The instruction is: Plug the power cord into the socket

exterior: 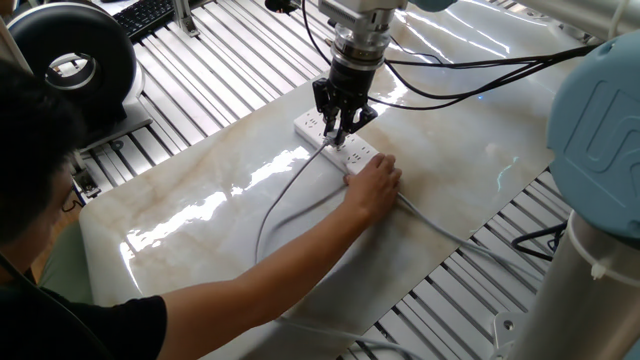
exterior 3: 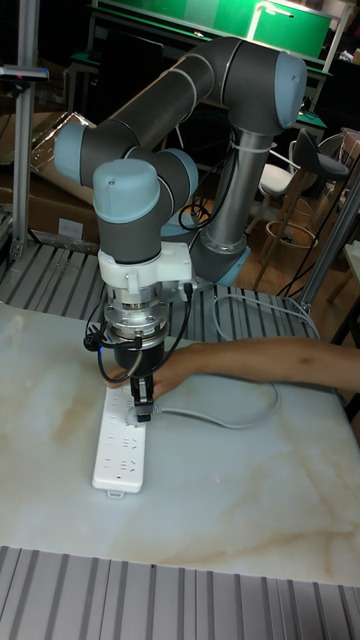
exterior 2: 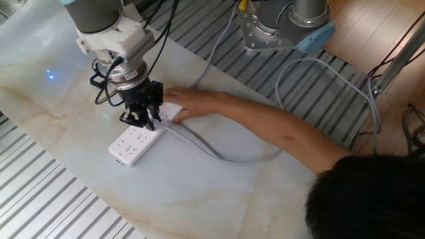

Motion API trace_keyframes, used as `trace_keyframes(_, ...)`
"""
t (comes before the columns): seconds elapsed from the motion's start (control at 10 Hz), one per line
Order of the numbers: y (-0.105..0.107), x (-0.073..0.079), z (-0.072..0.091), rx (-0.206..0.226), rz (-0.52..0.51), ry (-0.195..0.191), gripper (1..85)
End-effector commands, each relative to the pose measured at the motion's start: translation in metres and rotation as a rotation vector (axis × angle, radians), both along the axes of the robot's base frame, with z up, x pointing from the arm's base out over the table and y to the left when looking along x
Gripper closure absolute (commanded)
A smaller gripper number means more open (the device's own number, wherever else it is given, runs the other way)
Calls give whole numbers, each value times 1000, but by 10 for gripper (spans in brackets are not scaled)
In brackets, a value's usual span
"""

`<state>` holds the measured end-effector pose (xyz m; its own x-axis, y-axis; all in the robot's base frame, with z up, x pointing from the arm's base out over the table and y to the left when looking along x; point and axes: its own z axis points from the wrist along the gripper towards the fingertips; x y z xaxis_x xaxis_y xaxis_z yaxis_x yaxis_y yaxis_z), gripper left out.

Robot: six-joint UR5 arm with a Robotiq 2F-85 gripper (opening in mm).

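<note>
gripper (exterior 2: 147, 122) pointing straight down over the middle of the socket (exterior 2: 136, 141), fingers (exterior 3: 141, 403) closed narrow on the plug end of the power cord (exterior 2: 199, 142). socket lying flat on the marble tabletop (exterior 2: 219, 192), pinned at its far end by a person's hand (exterior: 374, 186). cord trailing in a loose curve across the tabletop.

Bright overhead light; white glare streaks on the glossy table (exterior: 200, 215); frames sharp.
</note>
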<state>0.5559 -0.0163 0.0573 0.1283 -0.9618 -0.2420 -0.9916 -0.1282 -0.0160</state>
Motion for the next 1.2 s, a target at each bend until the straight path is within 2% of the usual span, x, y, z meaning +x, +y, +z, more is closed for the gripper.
trace_keyframes(0.0, 1, 2, 2, 9, -8, -5, 847)
trace_keyframes(1.1, -1, 2, 3, 13, -19, -4, 847)
